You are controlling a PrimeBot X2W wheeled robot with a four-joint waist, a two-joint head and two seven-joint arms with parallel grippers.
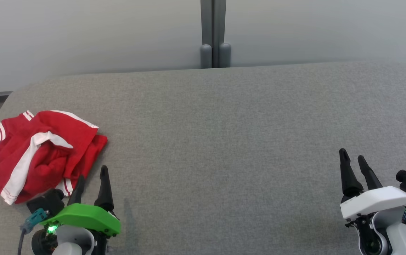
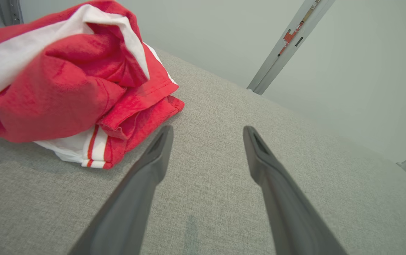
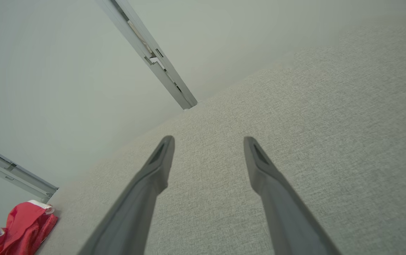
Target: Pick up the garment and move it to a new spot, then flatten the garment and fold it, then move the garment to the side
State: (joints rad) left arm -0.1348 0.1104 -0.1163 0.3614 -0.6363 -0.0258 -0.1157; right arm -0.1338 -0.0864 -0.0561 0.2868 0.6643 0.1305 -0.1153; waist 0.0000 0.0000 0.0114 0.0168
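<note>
A red garment (image 1: 43,152) with white stripes and panels lies crumpled at the left edge of the grey table (image 1: 224,134). My left gripper (image 1: 93,175) stands open just to the right of the garment's near corner, not touching it. In the left wrist view the garment (image 2: 68,85) bulks up at the left of the open left gripper (image 2: 206,132), whose left finger is close to the striped hem. My right gripper (image 1: 351,157) is open over bare table at the far right. From the right wrist view the garment (image 3: 18,230) is small at the lower left, far from the right gripper (image 3: 208,141).
A pale wall with a grey vertical post (image 1: 213,33) runs behind the table's far edge. The table's left edge is rounded, and the garment's white part hangs near it. Wide bare fabric surface lies between the two grippers.
</note>
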